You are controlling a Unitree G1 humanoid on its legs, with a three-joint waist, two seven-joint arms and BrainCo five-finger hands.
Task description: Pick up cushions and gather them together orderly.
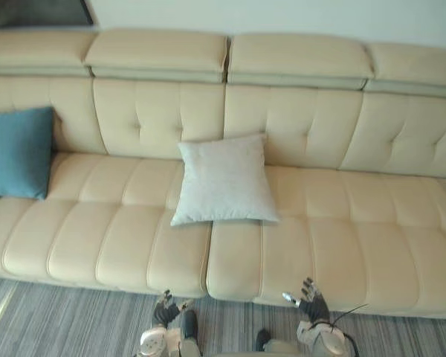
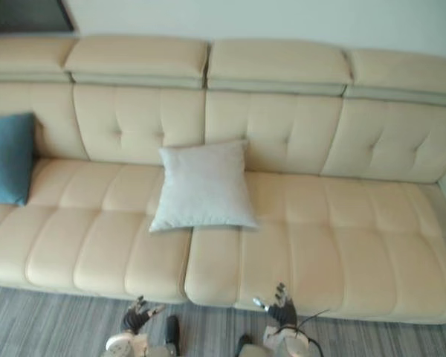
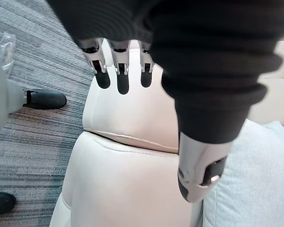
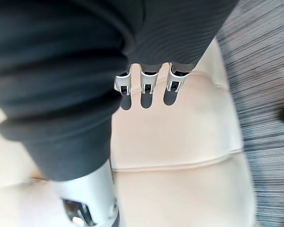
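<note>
Backrest and seat of a cream tufted leather sofa (image 1: pixel 320 223) span the scene, set against a pale wall (image 1: pixel 282 15). Grey striped carpet (image 1: pixel 59 320) runs along the front edge of the sofa.

Cushion positions:
- A light grey cushion (image 1: pixel 224 181) lies at the centre of the seat. Its upper edge leans on the backrest, and its lower edge crosses the seam between the two middle seat sections.
- A teal cushion (image 1: pixel 16 152) stands at the far left end of the seat, propped against the backrest. It is well apart from the light grey cushion.

Hand positions:
- The left hand (image 1: pixel 166 309) is low in front of the sofa's front edge, over the carpet. Its fingers (image 3: pixel 122 75) are straight and its thumb (image 3: pixel 199 175) is spread apart; it holds nothing. In the left wrist view, the seat front and a corner of the light grey cushion appear past the hand.
- The right hand (image 1: pixel 312 303) is at the same level, further along the front edge. Its fingers (image 4: pixel 148 90) are extended over the seat padding and grip nothing.

Neither hand contacts a cushion.
</note>
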